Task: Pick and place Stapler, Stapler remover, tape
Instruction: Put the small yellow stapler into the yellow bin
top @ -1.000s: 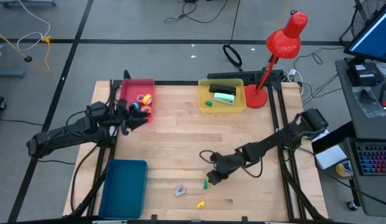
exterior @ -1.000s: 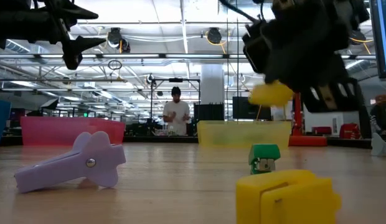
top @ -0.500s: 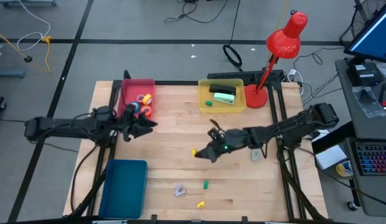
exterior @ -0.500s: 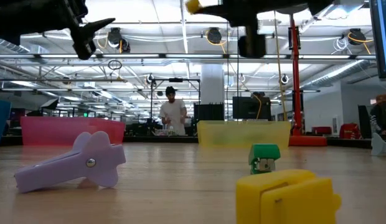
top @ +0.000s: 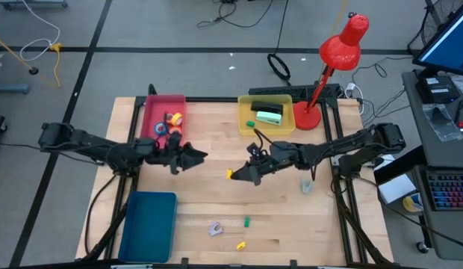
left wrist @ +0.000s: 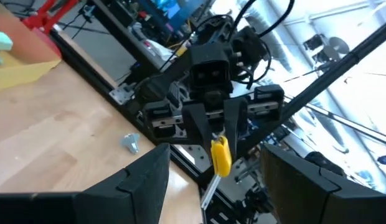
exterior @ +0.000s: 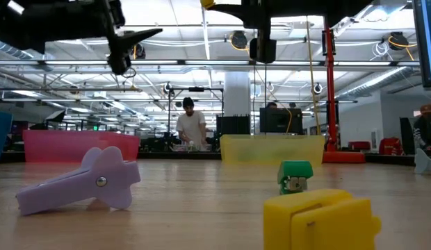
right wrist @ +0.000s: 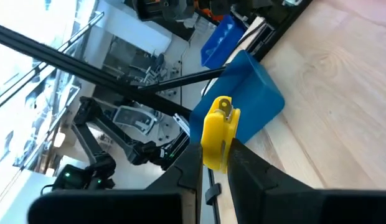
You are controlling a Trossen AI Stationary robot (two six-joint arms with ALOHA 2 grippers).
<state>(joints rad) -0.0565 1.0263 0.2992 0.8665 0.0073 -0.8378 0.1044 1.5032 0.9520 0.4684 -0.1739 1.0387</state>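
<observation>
The right gripper [top: 233, 175], clenched on a small yellow staple remover [top: 230, 174], faces the empty, open-fingered left gripper [top: 202, 158] above mid-table. A misaligned handover could drop the remover. The tape rolls [top: 172, 119] lie in the pink bin [top: 151, 112].

Grey floor [top: 179, 30], red lamp [top: 343, 41], bright ceiling lights [exterior: 201, 17].
</observation>
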